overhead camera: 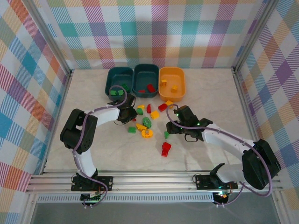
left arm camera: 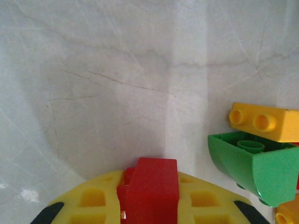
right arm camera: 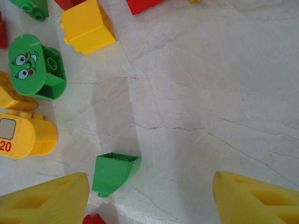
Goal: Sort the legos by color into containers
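Near frame centre, our left gripper [overhead camera: 126,115] is clamping a red brick [left arm camera: 152,186], our right gripper [right arm camera: 149,186] gaping by a green brick [right arm camera: 114,172]. A shallow pinch is risking a drop before the upper tubs [overhead camera: 146,66].

Bright, even light from above falls on a pale marble-look table [overhead camera: 210,98]. Faint, soft shadows lie beside the left arm [overhead camera: 100,113] and right arm [overhead camera: 224,138]. In the 2 wrist views, a broad grey shadow crosses the tabletop. The close-up yellow fingers [right arm camera: 254,198] and red brick [left arm camera: 152,186] look blurred.
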Motion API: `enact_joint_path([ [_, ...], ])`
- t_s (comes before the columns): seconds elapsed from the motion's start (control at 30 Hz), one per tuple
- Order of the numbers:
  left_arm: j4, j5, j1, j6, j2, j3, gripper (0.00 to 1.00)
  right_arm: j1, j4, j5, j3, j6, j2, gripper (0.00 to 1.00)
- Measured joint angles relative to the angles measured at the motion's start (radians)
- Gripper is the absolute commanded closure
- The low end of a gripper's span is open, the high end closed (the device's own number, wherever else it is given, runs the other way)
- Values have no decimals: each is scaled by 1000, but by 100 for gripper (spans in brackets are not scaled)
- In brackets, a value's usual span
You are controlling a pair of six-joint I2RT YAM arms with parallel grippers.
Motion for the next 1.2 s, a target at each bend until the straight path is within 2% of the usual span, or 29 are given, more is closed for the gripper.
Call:
enact_joint_path([
  [0.13,-67,3,-8,45,-5,86,85,0,0,35,-14,23,-42,29],
  [0.3,-123,23,-13,136,64,451,86,0,2,114,-48,61,-118,27],
  [0.53,-193,63,-13,232,372,941,83,0,1,211,-87,92,-203,25],
  [0.7,-299,72,-10,262,584,1139,80,-7,6,249,-125,102,-267,22],
  [0.77,-333,76,-5,266,636,1187,76,-11,7,260,-136,102,-281,22],
  [0.87,-366,84,-1,269,680,1238,63,-17,9,269,-143,101,-283,21],
  [0.93,-379,93,3,270,687,1263,39,-17,13,270,-144,101,-283,20],
  [0.97,-385,94,5,271,687,1273,34,-17,16,270,-144,101,-283,20],
  [1.1,-383,113,16,287,683,1306,28,-17,50,258,-150,100,-280,21],
  [1.2,-371,136,16,295,635,1247,27,-17,72,233,-151,101,-249,22],
])
